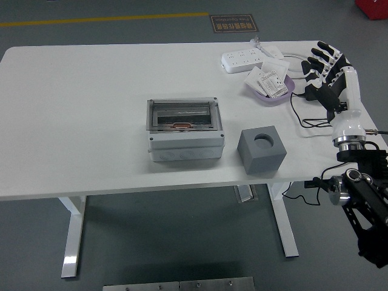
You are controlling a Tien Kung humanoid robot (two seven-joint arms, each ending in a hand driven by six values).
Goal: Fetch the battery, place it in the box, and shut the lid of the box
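A grey box point(185, 145) with a clear lid point(183, 114) lying flat over it stands mid-table; a small copper-coloured piece point(182, 126) shows through the lid. My right hand point(321, 62) is lifted at the table's right edge, just right of a purple bowl point(271, 98), its fingers point(330, 52) spread and holding nothing. White packaged pieces point(270, 81) fill the bowl; I cannot tell which of them is a battery. The left arm is out of sight.
A grey cube point(261, 150) with a round hole in its top sits right of the box near the front edge. At the back right lie a white power strip point(242, 59) and cables point(306, 118).
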